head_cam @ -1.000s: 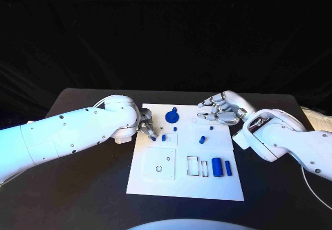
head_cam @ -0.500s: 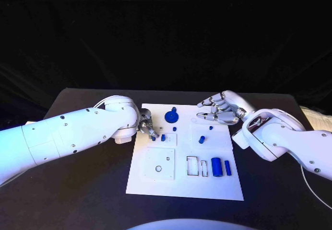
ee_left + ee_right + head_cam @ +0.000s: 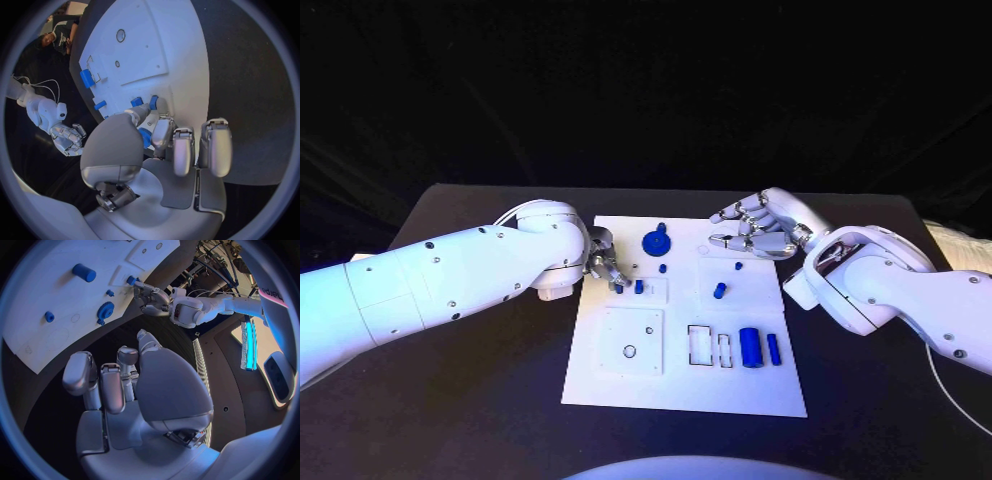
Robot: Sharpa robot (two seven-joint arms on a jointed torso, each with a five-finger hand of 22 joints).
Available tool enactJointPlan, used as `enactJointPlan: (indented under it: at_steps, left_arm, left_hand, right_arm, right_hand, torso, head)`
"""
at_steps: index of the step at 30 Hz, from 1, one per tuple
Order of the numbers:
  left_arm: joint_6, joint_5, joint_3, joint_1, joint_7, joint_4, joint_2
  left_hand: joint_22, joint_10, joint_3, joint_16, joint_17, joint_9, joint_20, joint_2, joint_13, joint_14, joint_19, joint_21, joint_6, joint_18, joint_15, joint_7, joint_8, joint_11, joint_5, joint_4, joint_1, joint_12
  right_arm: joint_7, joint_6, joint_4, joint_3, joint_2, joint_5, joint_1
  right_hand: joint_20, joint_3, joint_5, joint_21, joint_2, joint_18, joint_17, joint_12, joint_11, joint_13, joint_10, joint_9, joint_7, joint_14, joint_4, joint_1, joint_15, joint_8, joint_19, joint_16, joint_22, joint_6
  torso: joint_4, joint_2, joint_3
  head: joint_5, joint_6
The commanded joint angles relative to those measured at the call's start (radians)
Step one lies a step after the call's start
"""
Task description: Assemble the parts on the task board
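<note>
My left robot hand rests at the left edge of the white task board on the black bench. Its fingers are curled around a small blue part, just beside a second blue peg standing on the board. My right robot hand hovers over the board's far right corner, fingers curled loosely apart, holding nothing. A blue gear lies near the board's far edge. A blue cylinder and a thin blue bar lie side by side near the right edge.
</note>
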Motion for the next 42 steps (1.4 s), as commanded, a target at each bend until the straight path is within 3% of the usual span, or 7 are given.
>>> enactJointPlan:
  at_steps: [1,27,32,34,36,39,42]
  left_arm:
    - [0.011,0.004,-0.002,-0.003,-0.029,-0.003,0.001]
    - [-0.206,0.071,0.005,-0.003,0.079,0.054,-0.068]
    - [-0.324,0.168,0.006,-0.003,0.208,0.051,-0.081]
    - [-0.378,0.213,0.006,-0.003,0.295,0.047,-0.085]
    - [-0.415,0.245,0.005,-0.003,0.373,0.042,-0.084]
    - [-0.448,0.245,0.004,-0.004,0.485,0.033,-0.074]
    - [-0.454,0.186,0.002,-0.005,0.568,0.024,-0.058]
  left_hand:
    - [0.209,-0.001,-0.01,0.003,0.263,0.002,-0.008,0.0,0.002,0.103,0.064,0.007,0.005,-0.012,-0.006,0.004,0.005,-0.001,0.003,0.004,-0.01,0.007]
    - [0.199,-0.014,-0.249,0.003,0.263,0.027,-0.013,0.045,-0.015,0.103,0.056,-0.012,-0.006,-0.007,-0.009,0.006,0.001,0.0,0.017,0.107,-0.12,-0.009]
    - [0.162,-0.056,-0.326,0.003,0.263,0.026,-0.007,0.03,-0.073,0.103,0.028,-0.062,-0.037,0.007,-0.002,0.019,-0.015,0.012,0.015,0.108,-0.134,-0.067]
    - [0.112,-0.142,-0.358,0.003,0.263,0.015,0.003,0.041,-0.208,0.103,-0.01,-0.133,-0.073,0.024,0.008,0.035,-0.04,0.027,0.016,0.11,-0.115,-0.202]
    - [-0.048,-0.3,-0.372,-0.119,0.096,-0.009,0.026,0.06,-0.408,0.038,-0.142,-0.362,-0.134,0.072,0.028,0.069,-0.08,0.059,0.017,0.095,-0.061,-0.416]
    - [-0.313,-0.435,-0.333,-0.419,-0.231,-0.058,0.056,0.07,-0.471,-0.16,-0.388,-0.76,-0.215,0.135,0.08,0.122,-0.134,0.109,0.021,0.038,0.118,-0.515]
    - [-0.371,-0.527,-0.274,-0.681,-0.481,-0.114,0.081,0.076,-0.56,-0.346,-0.445,-0.852,-0.24,0.135,0.108,0.154,-0.177,0.138,0.025,-0.018,0.267,-0.629]
  right_arm:
    - [0.003,0.011,0.002,0.0,0.0,-0.007,-0.001]
    - [0.009,0.011,-0.002,0.0,0.0,0.002,-0.001]
    - [0.008,0.012,-0.004,0.0,-0.001,0.002,-0.001]
    - [0.008,0.012,-0.004,0.0,-0.001,0.002,-0.001]
    - [0.008,0.012,-0.004,0.0,-0.001,0.003,-0.001]
    - [0.008,0.011,-0.005,0.0,-0.001,0.003,-0.001]
    - [0.008,0.011,-0.007,0.0,-0.001,0.003,-0.001]
  right_hand:
    - [-0.004,-0.007,0.007,-0.006,0.009,0.014,-0.002,-0.004,-0.002,-0.002,-0.005,-0.002,0.001,0.05,0.001,-0.004,-0.007,-0.005,-0.005,-0.003,-0.001,0.007]
    - [-0.004,-0.013,0.006,-0.014,0.009,0.016,-0.007,-0.008,-0.002,-0.005,-0.007,-0.002,0.001,0.048,0.005,-0.011,-0.006,-0.006,-0.011,-0.008,-0.012,0.005]
    - [-0.004,-0.013,0.006,-0.014,0.009,0.016,-0.007,-0.008,-0.002,-0.005,-0.007,-0.002,0.001,0.048,0.005,-0.011,-0.006,-0.006,-0.011,-0.008,-0.012,0.005]
    - [-0.004,-0.014,0.006,-0.015,0.009,0.017,-0.008,-0.008,-0.001,-0.006,-0.008,-0.003,0.001,0.048,0.006,-0.012,-0.006,-0.007,-0.012,-0.009,-0.013,0.004]
    - [-0.004,-0.014,0.006,-0.015,0.009,0.017,-0.008,-0.008,-0.001,-0.006,-0.008,-0.003,0.001,0.048,0.006,-0.012,-0.006,-0.007,-0.012,-0.009,-0.013,0.004]
    - [-0.004,-0.015,0.007,-0.015,0.009,0.017,-0.008,-0.008,-0.001,-0.006,-0.008,-0.003,0.002,0.048,0.006,-0.012,-0.006,-0.007,-0.012,-0.009,-0.013,0.004]
    - [-0.004,-0.014,0.007,-0.015,0.009,0.017,-0.01,-0.01,-0.002,-0.007,-0.008,-0.003,0.001,0.048,0.006,-0.012,-0.006,-0.007,-0.012,-0.01,-0.014,0.004]
  torso:
    - [-0.0006,0.0,-0.0003]
    - [0.0004,0.0,-0.0009]
    - [0.001,-0.001,-0.0004]
    - [0.0011,0.0,0.0]
    - [0.0013,0.0,0.0001]
    - [0.0008,0.0,-0.0008]
    - [-0.0005,0.0,-0.0014]
  head:
    - [0.0,0.001]
    - [-0.009,0.012]
    - [-0.009,0.014]
    - [-0.01,0.016]
    - [-0.012,0.017]
    - [-0.015,0.02]
    - [-0.017,0.021]
